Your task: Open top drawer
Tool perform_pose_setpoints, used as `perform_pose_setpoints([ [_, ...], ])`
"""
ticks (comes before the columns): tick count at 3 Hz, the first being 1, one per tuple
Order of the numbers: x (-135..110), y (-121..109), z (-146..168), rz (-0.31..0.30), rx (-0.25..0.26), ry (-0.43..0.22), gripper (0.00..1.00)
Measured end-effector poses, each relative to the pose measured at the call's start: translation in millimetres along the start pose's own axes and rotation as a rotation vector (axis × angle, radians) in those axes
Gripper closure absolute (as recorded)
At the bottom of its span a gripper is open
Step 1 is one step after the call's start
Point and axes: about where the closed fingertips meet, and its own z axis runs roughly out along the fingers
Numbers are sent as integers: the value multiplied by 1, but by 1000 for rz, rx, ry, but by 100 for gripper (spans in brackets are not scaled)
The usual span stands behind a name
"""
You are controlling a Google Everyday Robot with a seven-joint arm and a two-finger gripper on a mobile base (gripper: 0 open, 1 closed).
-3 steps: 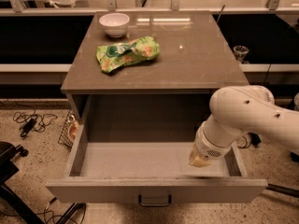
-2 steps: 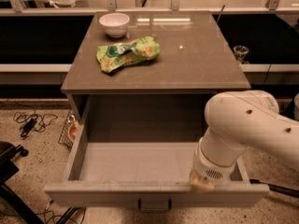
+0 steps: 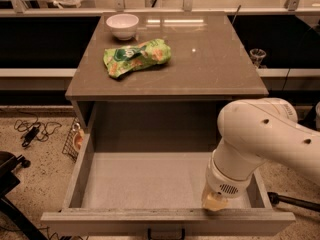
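Top drawer (image 3: 145,184): seen standing open below the bench (image 3: 215,69), drawn well out toward the near side, with its pale grey floor exposed.
Drawer edges: the top rim of the front panel is laid across the near side. The left and right walls are seen running back to the cabinet opening.
Handle (image 3: 165,233): a small dark bar is set at the centre of the front panel and is cut by the lower edge of the view.
Claw (image 3: 216,204): placed low in the near right corner of the drawer, just inside the front rim and under the white wrist. It is slightly open and opening; whether the rim is touched cannot be told.
Arm (image 3: 260,139): a thick white arm is brought in from the right, over the drawer's right wall.
Open room: bare drawer floor is shown from the left wall to the claw.
Bench top: a white bowl (image 3: 122,25) is set at the far left, and a green bag (image 3: 136,58) is laid just nearer than it. Both are kept well back from the near edge.
Floor (image 3: 35,169): dark cables (image 3: 32,131) are strewn to the left of the drawer.
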Motion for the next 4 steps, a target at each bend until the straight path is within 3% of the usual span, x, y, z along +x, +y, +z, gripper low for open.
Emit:
perform_pose_setpoints([
  [3,0,2,1,-3,-2,4,12],
  [4,0,2,1,-4,-2,5,0],
])
